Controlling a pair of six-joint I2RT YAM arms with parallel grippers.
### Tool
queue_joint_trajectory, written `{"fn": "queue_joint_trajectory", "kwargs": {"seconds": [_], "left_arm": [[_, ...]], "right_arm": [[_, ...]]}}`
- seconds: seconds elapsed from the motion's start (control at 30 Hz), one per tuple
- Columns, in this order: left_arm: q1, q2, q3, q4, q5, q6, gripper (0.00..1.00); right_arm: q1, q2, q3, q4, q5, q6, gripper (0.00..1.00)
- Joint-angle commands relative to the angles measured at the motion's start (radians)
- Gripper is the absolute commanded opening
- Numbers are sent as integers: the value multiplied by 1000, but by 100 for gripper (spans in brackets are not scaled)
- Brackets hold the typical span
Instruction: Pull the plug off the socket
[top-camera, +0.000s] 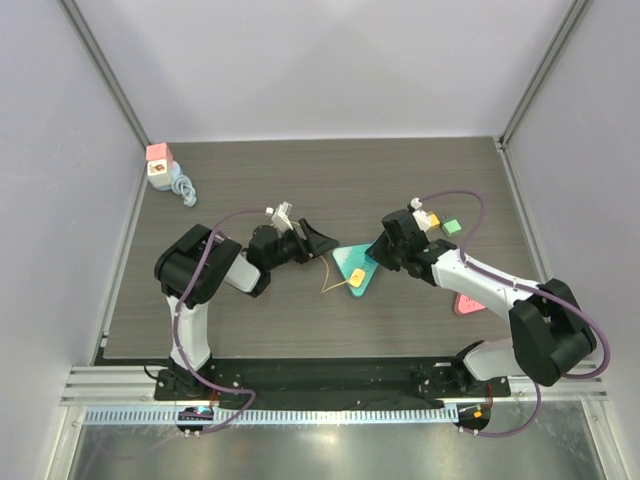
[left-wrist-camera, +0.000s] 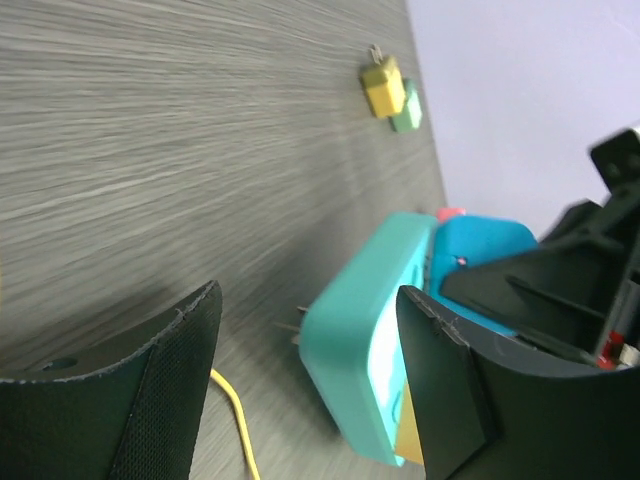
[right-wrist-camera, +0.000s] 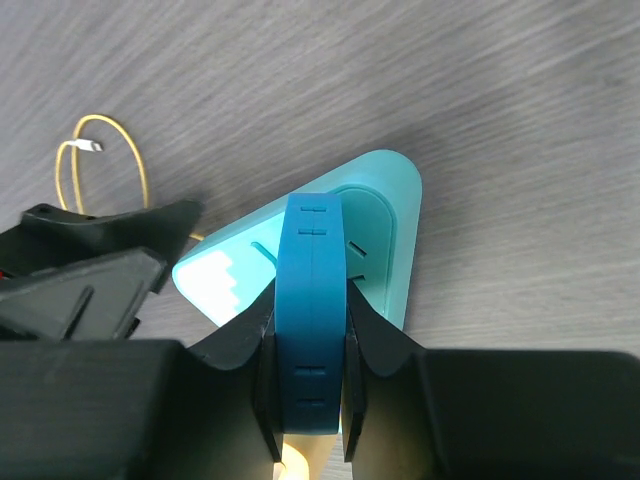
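Plug (right-wrist-camera: 312, 250) clamped by right gripper (right-wrist-camera: 310, 340) on teal socket (right-wrist-camera: 385, 220); left gripper (left-wrist-camera: 310, 330) spread wide.

The tabletop (top-camera: 400, 180) has a grey wood-grain look, matt and finely streaked. The socket (right-wrist-camera: 390, 215) is smooth teal plastic with a soft sheen. The plug (right-wrist-camera: 312, 300) is matt blue plastic with moulded slots. The left tool (left-wrist-camera: 308, 298) is black plastic, its pads (left-wrist-camera: 170, 400) finely textured. The right tool (right-wrist-camera: 310, 370) is matt black. The cable (left-wrist-camera: 240, 420) is glossy yellow.

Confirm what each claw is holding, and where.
Right claw pinches the blue plug across its flat sides, plug standing on the teal socket. Left claw is open, holding nothing.
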Motion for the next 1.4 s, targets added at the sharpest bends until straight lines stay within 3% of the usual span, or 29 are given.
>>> {"fn": "queue_joint_trajectory", "kwargs": {"seconds": [0.0,0.43,0.57,0.67,0.8,0.87,0.97,1.2,1.37], "left_arm": [[-6,35,44,108,101,-25,72],[-36,98,102,131,170,-55,68],[-50,104,119,134,188,-54,54],[-58,104,122,132,194,-51,51],[-59,112,128,134,194,-55,54],[-59,107,119,128,173,-52,67],[-58,87,108,90,141,-28,70],[-58,50,88,50,113,7,69],[-62,73,111,50,138,-6,62]], "right_arm": [[-37,-27,-8,123,-70,-15,1],[-92,-7,-19,206,-163,-1,1],[-92,12,-22,225,-173,6,1],[-92,24,-22,229,-171,11,1],[-100,38,-23,237,-162,20,1],[-107,26,-34,242,-151,29,1],[-130,-1,-55,242,-140,43,1],[-153,-33,-89,242,-136,54,1],[-156,-8,-77,245,-162,65,1]]}}
